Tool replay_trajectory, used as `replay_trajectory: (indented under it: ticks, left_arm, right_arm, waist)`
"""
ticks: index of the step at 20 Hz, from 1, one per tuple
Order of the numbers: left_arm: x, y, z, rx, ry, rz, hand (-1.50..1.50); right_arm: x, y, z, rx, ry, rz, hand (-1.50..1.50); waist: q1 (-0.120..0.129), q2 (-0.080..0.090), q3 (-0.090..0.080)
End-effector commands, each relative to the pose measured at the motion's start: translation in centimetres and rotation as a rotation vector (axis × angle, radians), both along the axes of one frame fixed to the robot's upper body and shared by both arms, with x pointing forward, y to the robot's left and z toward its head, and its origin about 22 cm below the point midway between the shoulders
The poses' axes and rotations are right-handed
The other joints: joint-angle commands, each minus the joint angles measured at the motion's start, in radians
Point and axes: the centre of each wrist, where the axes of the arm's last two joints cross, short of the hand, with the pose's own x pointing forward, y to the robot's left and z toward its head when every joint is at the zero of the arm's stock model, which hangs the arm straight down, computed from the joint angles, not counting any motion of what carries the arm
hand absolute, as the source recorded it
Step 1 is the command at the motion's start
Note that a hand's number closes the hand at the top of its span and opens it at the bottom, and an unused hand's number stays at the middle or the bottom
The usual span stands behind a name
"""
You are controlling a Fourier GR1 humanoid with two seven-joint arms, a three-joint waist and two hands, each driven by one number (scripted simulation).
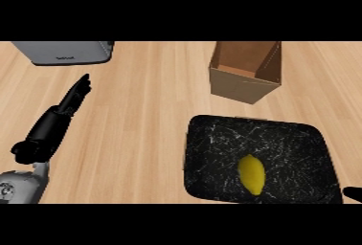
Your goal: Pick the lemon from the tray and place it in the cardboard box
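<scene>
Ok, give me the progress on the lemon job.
Nothing looks done: the lemon lies on the black tray, and the cardboard box shows nothing inside. Neither hand holds it; the left hand is open, far left. Grasping, carrying and placing remain.

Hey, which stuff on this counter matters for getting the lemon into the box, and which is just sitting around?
For the job:
- lemon, lying in the black tray
- cardboard box, open, beyond the tray
- right hand, only a tip showing at the lower right edge

Just there:
- grey appliance at the top left
- left hand, open, fingers straight, over the left of the counter
</scene>
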Motion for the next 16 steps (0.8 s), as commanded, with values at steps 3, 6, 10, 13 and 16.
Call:
replay_trajectory:
  ticks: [3,6,10,13,16]
  left_arm:
    - [1.8,-0.6,1.4,-0.008,0.005,-0.035,0.0]
    - [1.1,-1.2,0.6,0.012,0.001,-0.052,0.0]
    - [0.7,-1.5,0.1,-0.008,0.002,-0.077,0.0]
    - [1.3,-1.7,-0.1,-0.003,-0.01,-0.084,0.0]
    - [1.4,-1.5,0.5,0.01,-0.007,-0.103,0.0]
  right_arm:
    - [-3.0,2.7,2.2,-0.224,0.118,0.052,-1.5]
    - [-3.2,3.2,2.7,-0.397,0.256,0.038,-1.5]
    - [-4.6,6.4,4.0,-0.538,0.375,0.059,-1.5]
    - [-5.3,8.3,4.3,-0.589,0.456,0.052,-1.5]
    - [-5.7,9.8,5.5,-0.651,0.477,0.003,-1.5]
  waist:
    - [0.022,0.008,-0.001]
    - [0.032,0.009,-0.002]
    - [0.057,0.012,-0.003]
    - [0.07,0.016,-0.003]
    - [0.08,0.016,-0.004]
